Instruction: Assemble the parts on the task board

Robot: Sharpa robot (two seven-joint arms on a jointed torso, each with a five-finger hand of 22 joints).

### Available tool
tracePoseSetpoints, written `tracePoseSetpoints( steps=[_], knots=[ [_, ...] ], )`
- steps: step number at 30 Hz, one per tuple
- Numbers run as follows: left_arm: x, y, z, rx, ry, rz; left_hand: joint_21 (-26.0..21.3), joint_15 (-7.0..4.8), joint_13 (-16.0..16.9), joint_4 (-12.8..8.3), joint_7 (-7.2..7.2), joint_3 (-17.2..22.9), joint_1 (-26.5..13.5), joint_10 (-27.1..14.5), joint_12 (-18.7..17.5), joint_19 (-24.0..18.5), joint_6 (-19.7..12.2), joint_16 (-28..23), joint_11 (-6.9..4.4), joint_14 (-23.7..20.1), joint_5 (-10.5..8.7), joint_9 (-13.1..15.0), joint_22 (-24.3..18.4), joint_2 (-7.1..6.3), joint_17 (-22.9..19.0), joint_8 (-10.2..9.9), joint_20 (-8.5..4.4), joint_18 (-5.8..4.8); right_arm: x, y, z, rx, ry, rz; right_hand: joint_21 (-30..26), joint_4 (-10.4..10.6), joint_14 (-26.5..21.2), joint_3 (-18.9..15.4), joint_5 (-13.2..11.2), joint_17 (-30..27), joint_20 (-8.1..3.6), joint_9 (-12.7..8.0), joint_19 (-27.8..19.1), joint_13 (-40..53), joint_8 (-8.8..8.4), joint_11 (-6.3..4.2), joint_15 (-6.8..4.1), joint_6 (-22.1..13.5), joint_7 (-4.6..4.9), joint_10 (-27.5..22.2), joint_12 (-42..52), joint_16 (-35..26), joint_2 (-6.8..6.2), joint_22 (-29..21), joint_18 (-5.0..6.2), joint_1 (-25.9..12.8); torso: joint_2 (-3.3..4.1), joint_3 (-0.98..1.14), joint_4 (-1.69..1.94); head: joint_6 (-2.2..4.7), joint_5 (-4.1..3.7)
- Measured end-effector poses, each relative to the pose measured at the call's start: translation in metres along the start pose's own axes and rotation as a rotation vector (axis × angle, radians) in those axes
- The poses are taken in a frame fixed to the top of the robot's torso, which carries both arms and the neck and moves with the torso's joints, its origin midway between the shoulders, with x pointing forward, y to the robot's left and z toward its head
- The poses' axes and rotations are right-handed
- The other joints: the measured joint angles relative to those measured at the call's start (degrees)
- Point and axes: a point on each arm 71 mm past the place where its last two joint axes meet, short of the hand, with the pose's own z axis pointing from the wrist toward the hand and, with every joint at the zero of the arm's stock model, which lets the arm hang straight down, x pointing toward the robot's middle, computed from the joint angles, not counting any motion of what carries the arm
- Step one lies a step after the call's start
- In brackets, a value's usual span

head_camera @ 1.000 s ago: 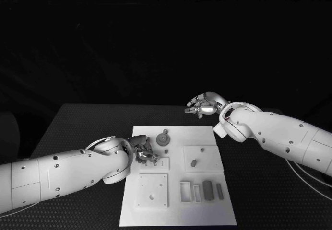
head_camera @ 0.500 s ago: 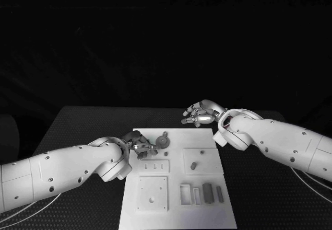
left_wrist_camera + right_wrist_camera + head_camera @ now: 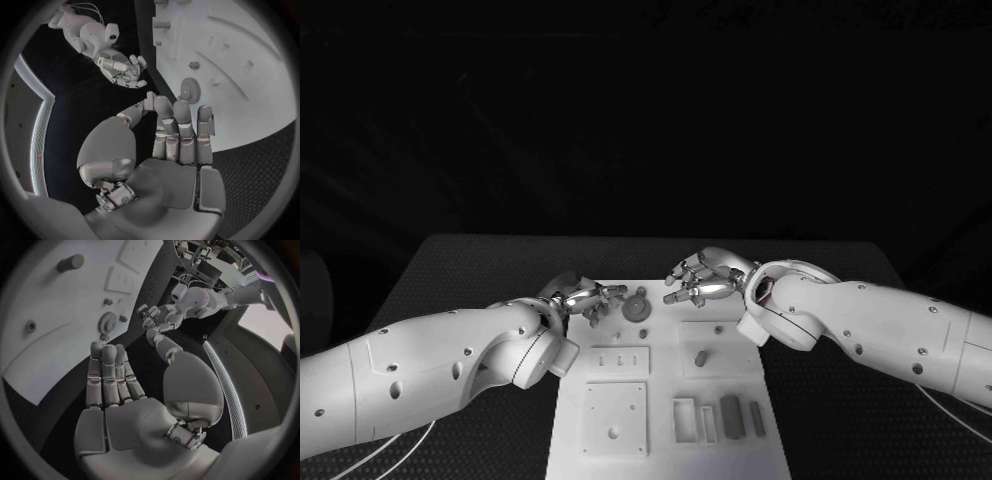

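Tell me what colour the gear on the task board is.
Grey; the gear shows best in the head view, against the white task board.

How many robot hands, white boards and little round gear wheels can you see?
Hands: 2, the left hand and the right hand
White task board: 1
Gear wheel: 1
Total: 4

A white task board [image 3: 589,440] lies flat on the black table, carrying a toothed gear [image 3: 636,308] near its far end, a short peg [image 3: 701,356] (standing on a raised square), and upright rectangular blocks [image 3: 731,410] nearer the robot
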Motion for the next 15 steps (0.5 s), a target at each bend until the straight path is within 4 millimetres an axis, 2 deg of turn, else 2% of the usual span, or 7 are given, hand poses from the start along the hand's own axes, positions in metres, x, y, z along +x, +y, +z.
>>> tracePoseSetpoints(
  steps=[10, 15],
  knots=[
    [-0.001, -0.003, 0.000, 0.037, -0.017, -0.035, 0.00, -0.06, -0.05, -0.16, 0.10, -0.16, 0.10, -0.31, 0.00, 0.00, -0.10, 0.00, -0.09, -0.22, -0.22, 0.00, 0.01, 0.35, -0.06, -0.20, 0.00, 0.00, 0.027, 0.013, 0.000, -0.030, 0.083, 0.043, 0.00, -0.85, -0.43, -0.85, -0.22, -0.07, 0.00, -0.16, 0.00, -0.05, 0.00, 0.01, -0.03, -0.48, -0.05, -0.01, 0.20, 0.21, -0.46, 0.03, 0.02, -0.46, 0.01, -0.01, 0.03, 0.60, 0.24],
    [0.000, -0.004, 0.000, 0.049, -0.017, -0.037, 0.00, -0.05, -0.05, -0.16, 0.10, -0.16, 0.07, -0.40, 0.00, 0.00, -0.11, 0.00, 0.00, -0.22, -0.23, -0.02, 0.05, 0.38, -0.06, -0.20, 0.00, 0.00, 0.033, 0.020, 0.002, -0.049, 0.081, 0.061, 0.00, -1.16, -0.43, -1.16, -0.22, -0.07, 0.00, -0.16, 0.00, -0.05, 0.00, 0.01, -0.02, -0.48, -0.05, -0.01, 0.82, 0.56, -0.46, 0.05, 0.02, -0.46, 0.04, 0.03, 0.05, 0.73, 0.22]
  ],
)
